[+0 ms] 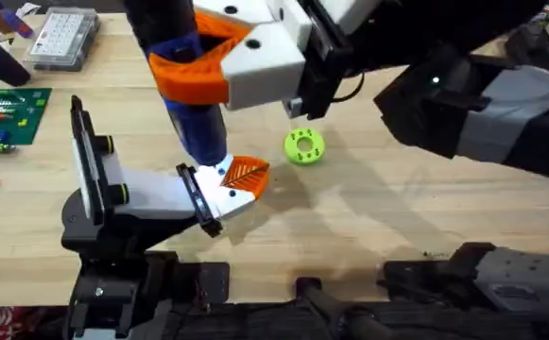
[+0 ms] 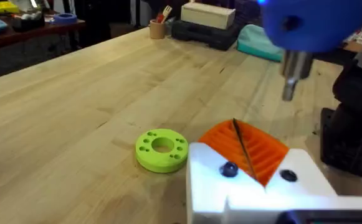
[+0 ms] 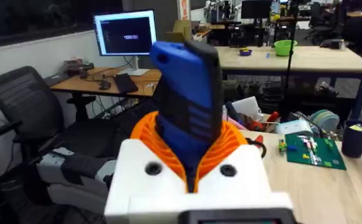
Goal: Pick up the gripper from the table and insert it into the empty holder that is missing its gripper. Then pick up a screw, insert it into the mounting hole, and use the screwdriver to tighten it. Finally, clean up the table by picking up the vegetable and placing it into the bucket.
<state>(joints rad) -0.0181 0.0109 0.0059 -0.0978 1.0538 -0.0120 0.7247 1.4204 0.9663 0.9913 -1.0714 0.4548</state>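
Note:
My right gripper [image 1: 196, 68] reaches in from the right and is shut on the blue screwdriver [image 1: 198, 123], which it holds upright. In the right wrist view its orange pads [image 3: 144, 134] clasp the screwdriver [image 3: 190, 99]. The metal bit [image 2: 290, 84] points down just above the holder [image 1: 219, 196], the white block at the end of the pale grey left arm [image 1: 151, 194]. The orange ribbed gripper [image 1: 247, 175] sits in that holder [image 2: 255, 193], with two small dark dots on the block's face below the orange gripper [image 2: 246, 146]. The vegetable, the bucket and loose screws are out of view.
A bright green ring disc [image 1: 303, 145] lies on the wood just right of the holder, also close in the left wrist view [image 2: 162, 149]. A clear compartment box [image 1: 63, 38] and a green circuit board [image 1: 8, 115] sit at the far left.

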